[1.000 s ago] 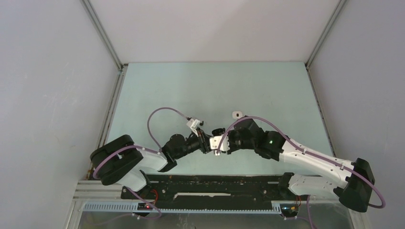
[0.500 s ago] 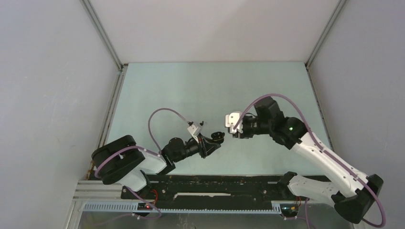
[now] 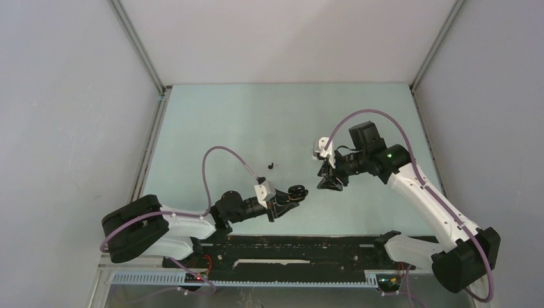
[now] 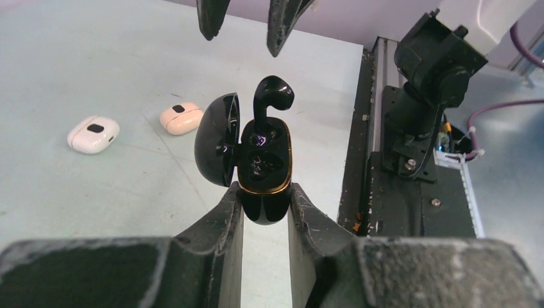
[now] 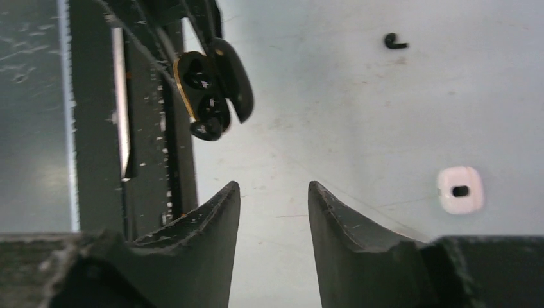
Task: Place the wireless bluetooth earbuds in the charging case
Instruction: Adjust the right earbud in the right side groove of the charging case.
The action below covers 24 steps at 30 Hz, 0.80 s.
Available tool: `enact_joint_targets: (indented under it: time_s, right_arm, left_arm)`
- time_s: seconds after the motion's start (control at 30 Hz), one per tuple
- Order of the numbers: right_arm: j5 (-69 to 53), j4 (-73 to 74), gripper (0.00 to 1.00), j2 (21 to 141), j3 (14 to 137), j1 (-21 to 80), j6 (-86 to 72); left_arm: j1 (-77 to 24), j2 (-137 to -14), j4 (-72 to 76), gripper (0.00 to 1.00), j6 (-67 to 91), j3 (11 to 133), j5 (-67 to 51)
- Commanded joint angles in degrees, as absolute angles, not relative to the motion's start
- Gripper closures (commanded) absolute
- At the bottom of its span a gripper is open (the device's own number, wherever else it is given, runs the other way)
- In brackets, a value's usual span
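Pale green table (image 3: 224, 115), grey walls (image 3: 64, 128), black rail (image 3: 301, 247) at near edge

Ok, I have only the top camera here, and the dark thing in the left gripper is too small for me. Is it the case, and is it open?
Observer: Yes. The left wrist view shows the left gripper clamped on a black case, which is open.
Operator: Is some earbud already inside?
Observer: One black earbud stands in a slot with its head sticking out, not fully seated.
Operator: And does the right gripper hold something?
Observer: No. Its wrist view shows the right gripper open and empty.
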<state>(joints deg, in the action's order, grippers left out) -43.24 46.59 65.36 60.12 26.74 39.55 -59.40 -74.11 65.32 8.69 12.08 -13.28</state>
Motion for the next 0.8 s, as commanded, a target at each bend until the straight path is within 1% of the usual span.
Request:
enact_joint_targets:
  time_s: [0.0,0.07,0.17,0.27,0.33,0.37,0.5,0.77]
  right_arm:
    - [-52.4,52.4,0.52,64.4,60.3,26.7,43.9]
    - [-53.3,52.5,0.51,64.4,60.1,26.9,44.4]
    - [-53.4,53.7,0.45,65.4,60.1,27.5,45.9]
    - [-51.9,55.7,0.38,67.5,60.1,29.7,47.8]
    - [-50.6,56.4,0.3,69.2,60.1,31.2,47.8]
    - [-50.3,56.4,0.28,69.7,60.1,31.6,47.8]
    - [-48.9,54.4,0.27,70.8,60.1,32.8,46.4]
    - [-46.4,49.4,0.29,73.9,60.2,33.7,42.9]
  left_arm:
    - [-60.8,-73.6,64.5,1.0,-0.6,12.0,-15.6]
    - [-61.2,-74.8,65.8,1.0,-1.8,11.6,-16.0]
    - [-61.7,-76.5,67.1,1.0,-1.7,11.8,-17.2]
    - [-62.2,-77.1,67.2,1.0,-2.1,12.3,-17.2]
    - [-62.2,-77.0,67.2,1.0,-2.3,12.4,-17.2]
    - [-62.2,-77.0,67.2,1.0,-2.3,12.4,-17.3]
    - [-62.2,-76.8,67.2,1.0,-2.5,12.3,-17.6]
    - [-62.5,-76.4,66.0,1.0,-3.3,12.4,-17.1]
